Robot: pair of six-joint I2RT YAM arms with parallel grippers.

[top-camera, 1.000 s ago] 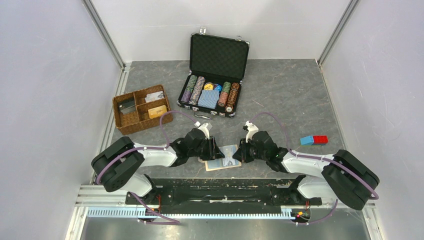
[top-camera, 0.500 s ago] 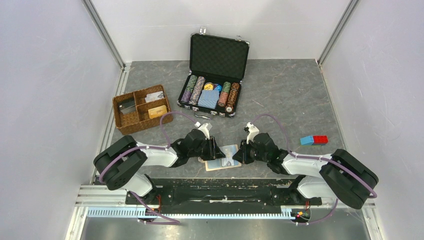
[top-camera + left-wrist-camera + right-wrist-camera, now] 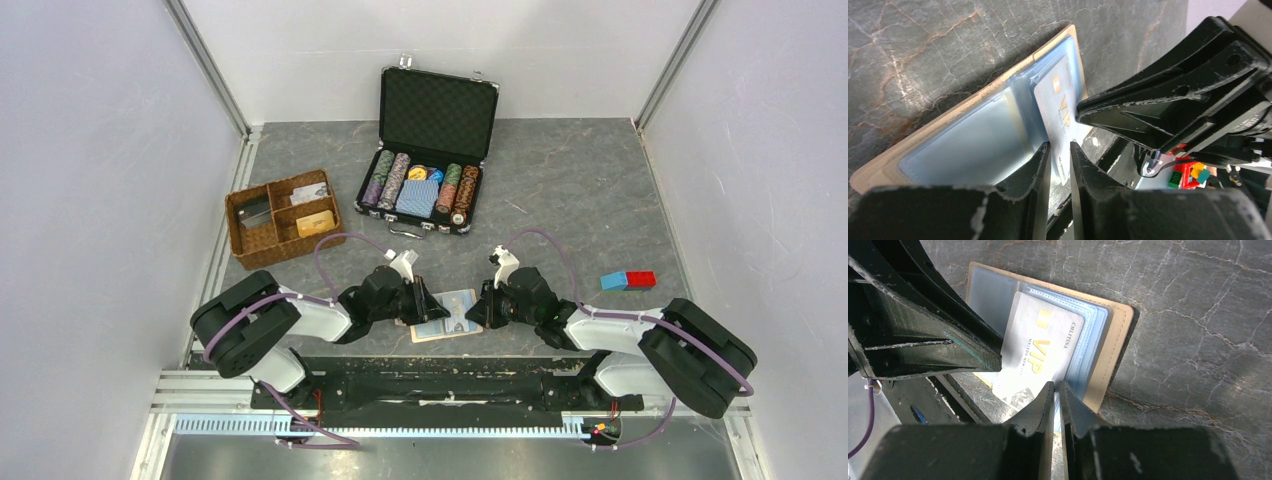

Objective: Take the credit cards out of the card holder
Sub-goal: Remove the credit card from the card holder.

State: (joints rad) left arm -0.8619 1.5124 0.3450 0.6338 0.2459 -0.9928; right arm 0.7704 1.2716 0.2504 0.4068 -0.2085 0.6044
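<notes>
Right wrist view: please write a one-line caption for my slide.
Right fingers nearly closed on the open card holder edge, VIP card partly out of its blue pocket.

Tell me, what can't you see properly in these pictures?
- Left wrist view: the left fingers cover the VIP card's near edge, so a pinch can't be confirmed.
- Right wrist view: the right fingers cover the card holder's near edge; cards tucked in its pockets can't be counted.
- Top view: the fingers hide the holder's ends; the wicker tray's contents are too small to name.
</notes>
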